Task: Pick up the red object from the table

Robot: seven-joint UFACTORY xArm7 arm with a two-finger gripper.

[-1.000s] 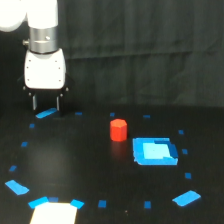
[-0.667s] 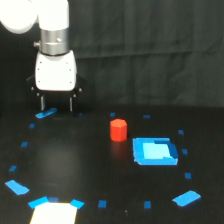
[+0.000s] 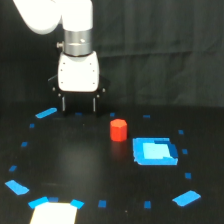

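Red object [image 3: 118, 130]: a small stubby red-orange block, standing upright on the table just right of the frame's centre; nothing is touching it.
Table [image 3: 75, 160]: a flat black surface filling the lower half of the frame, dotted with small blue tape marks.
Blue square patch [image 3: 154, 151]: lying flat on the table, just to the lower right of the red object and apart from it.
White patch [image 3: 54, 213]: a pale rectangle at the lower left edge of the frame, well apart from the red object.
Gripper [image 3: 79, 104]: a white body on the arm, seen in the upper centre-left of the frame, up and to the left of the red object.
Fingers [image 3: 63, 103]: two dark prongs are seen pointing down with a clear gap between them; they are spread apart and nothing is held.
Contact: none is seen between the fingers and the red object; whether the fingertips hang above the table or touch it cannot be told.
Step in hand: judged to be the approach, with the grasp not yet begun.
Next move: a shift toward the lower right of the frame is called for, until the spread fingers straddle the red object, followed by a descent, a closing and a lift.
Progress: little is judged done; the red object rests on the table.
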